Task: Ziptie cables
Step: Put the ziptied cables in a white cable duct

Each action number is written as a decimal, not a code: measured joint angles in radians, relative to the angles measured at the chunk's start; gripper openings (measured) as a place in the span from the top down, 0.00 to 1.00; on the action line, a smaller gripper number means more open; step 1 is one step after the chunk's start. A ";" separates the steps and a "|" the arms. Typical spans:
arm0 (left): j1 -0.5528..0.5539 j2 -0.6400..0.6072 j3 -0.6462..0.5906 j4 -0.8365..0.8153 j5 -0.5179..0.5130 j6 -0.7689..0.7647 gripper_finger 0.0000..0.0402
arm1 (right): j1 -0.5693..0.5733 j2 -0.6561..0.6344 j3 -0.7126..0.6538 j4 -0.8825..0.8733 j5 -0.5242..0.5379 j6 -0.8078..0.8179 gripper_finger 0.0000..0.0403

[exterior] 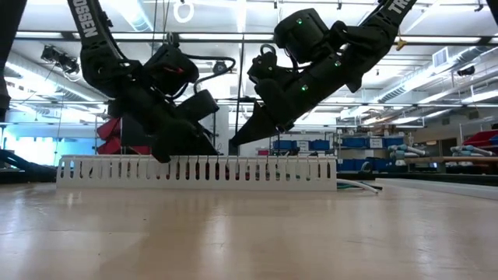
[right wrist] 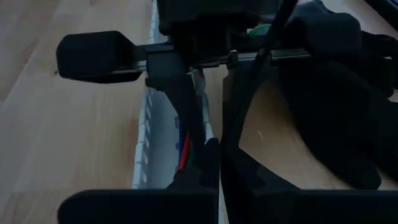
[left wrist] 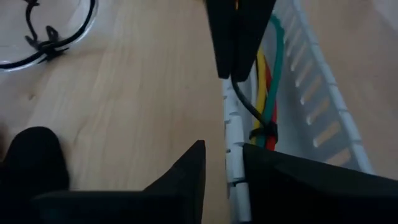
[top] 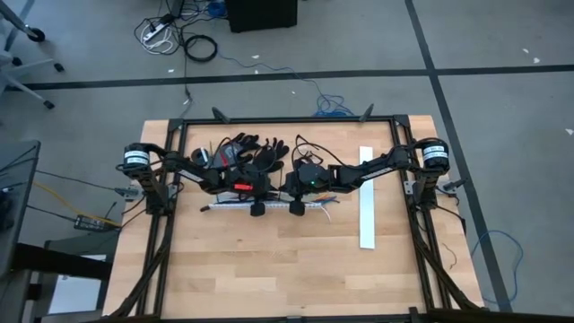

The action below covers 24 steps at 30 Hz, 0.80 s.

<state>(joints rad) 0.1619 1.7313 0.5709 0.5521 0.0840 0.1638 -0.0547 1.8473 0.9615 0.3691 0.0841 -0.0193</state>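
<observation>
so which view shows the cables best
The left wrist view: the cables, yellow, green, red and black, run along inside the white slotted tray, cinched by a dark tie. The right wrist view shows only slivers behind the tools. The high view shows loose ends at the tray's right end; the low view shows them too but hides the rest behind the tray wall.
</observation>
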 joint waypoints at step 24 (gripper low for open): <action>-0.025 -0.044 -0.001 -0.038 -0.016 -0.016 0.97 | -0.001 0.000 0.000 0.000 -0.007 0.000 1.00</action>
<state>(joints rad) 0.1368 1.6871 0.5701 0.5145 0.0684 0.1478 -0.0559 1.8473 0.9615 0.3691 0.0775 -0.0193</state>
